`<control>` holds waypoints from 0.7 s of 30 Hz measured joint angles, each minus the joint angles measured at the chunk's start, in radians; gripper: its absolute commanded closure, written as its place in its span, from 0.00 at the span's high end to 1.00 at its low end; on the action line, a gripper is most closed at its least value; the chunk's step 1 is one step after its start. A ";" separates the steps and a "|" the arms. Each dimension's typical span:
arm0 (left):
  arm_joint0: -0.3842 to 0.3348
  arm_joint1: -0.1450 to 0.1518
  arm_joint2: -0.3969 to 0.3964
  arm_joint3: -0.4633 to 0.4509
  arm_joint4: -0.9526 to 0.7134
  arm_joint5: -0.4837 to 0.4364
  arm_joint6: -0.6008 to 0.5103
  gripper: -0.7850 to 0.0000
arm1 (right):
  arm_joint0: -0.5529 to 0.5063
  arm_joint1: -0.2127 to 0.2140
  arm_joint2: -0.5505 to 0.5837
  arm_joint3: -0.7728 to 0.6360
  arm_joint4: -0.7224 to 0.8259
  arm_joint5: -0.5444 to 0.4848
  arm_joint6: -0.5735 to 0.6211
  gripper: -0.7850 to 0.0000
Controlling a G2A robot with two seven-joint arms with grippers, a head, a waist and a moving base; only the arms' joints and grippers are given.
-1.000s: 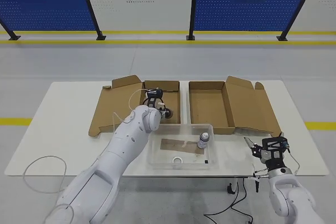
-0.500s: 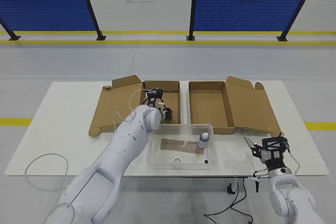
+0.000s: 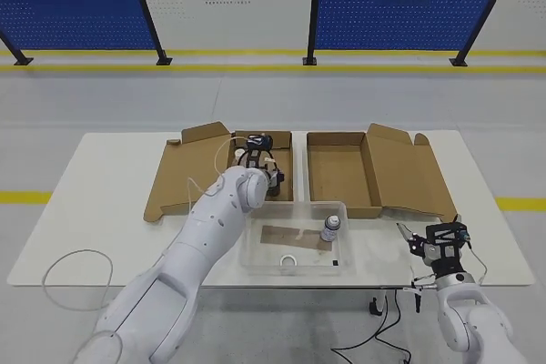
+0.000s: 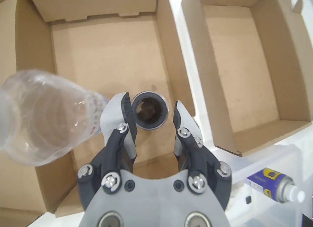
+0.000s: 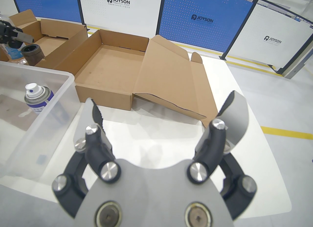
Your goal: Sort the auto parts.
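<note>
1. The left cardboard box (image 4: 110, 54) is sitting open on the table.
2. The left gripper (image 4: 152, 102) is hanging above the box floor, fingers partly open.
3. A dark metal sleeve (image 4: 149, 113) is standing upright there, below and between those fingers.

White table (image 3: 91, 200), blue barrier panels (image 3: 64, 23) behind (standing on black feet), yellow floor stripes (image 3: 9, 197)
</note>
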 measured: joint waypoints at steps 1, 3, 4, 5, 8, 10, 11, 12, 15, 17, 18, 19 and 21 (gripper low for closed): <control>0.000 0.001 -0.002 -0.010 0.002 -0.010 0.002 0.48 | 0.000 0.000 0.000 0.000 0.000 0.000 0.000 1.00; 0.002 0.005 -0.006 -0.037 0.012 -0.028 0.005 0.50 | 0.000 0.000 0.000 0.000 0.000 0.000 0.000 1.00; 0.004 0.007 -0.006 -0.053 0.019 -0.037 0.007 0.58 | 0.000 0.000 0.000 0.000 0.000 0.000 0.000 1.00; 0.008 0.008 -0.006 -0.070 0.026 -0.047 0.008 0.62 | 0.000 0.000 0.000 0.000 0.000 0.000 0.000 1.00; 0.031 0.016 0.000 -0.145 0.062 -0.090 0.009 0.73 | 0.000 0.000 0.000 0.000 0.000 0.000 0.000 1.00; 0.059 0.023 -0.002 -0.205 0.080 -0.112 0.008 0.79 | 0.000 0.000 0.000 0.000 0.000 0.000 0.000 1.00; 0.073 0.026 -0.003 -0.234 0.088 -0.122 0.008 0.79 | 0.000 0.000 0.000 0.000 0.000 0.000 0.000 1.00; 0.092 0.031 -0.005 -0.274 0.101 -0.135 0.007 0.81 | 0.000 0.000 0.000 0.000 0.000 0.000 0.000 1.00; 0.148 0.046 -0.013 -0.383 0.139 -0.166 -0.003 0.82 | 0.000 0.000 0.000 0.000 0.000 0.000 0.000 1.00; 0.185 0.057 -0.021 -0.450 0.163 -0.180 -0.015 0.82 | 0.000 0.000 0.000 0.000 0.000 0.000 0.000 1.00; 0.210 0.064 -0.026 -0.496 0.180 -0.194 -0.025 0.83 | 0.000 0.000 0.000 0.000 0.000 0.000 0.000 1.00; 0.229 0.069 -0.030 -0.530 0.192 -0.205 -0.032 0.84 | 0.000 0.000 0.000 0.000 0.000 0.000 0.000 1.00; 0.275 0.081 -0.042 -0.609 0.209 -0.232 -0.051 0.84 | 0.000 0.000 0.000 0.000 0.000 0.000 0.000 1.00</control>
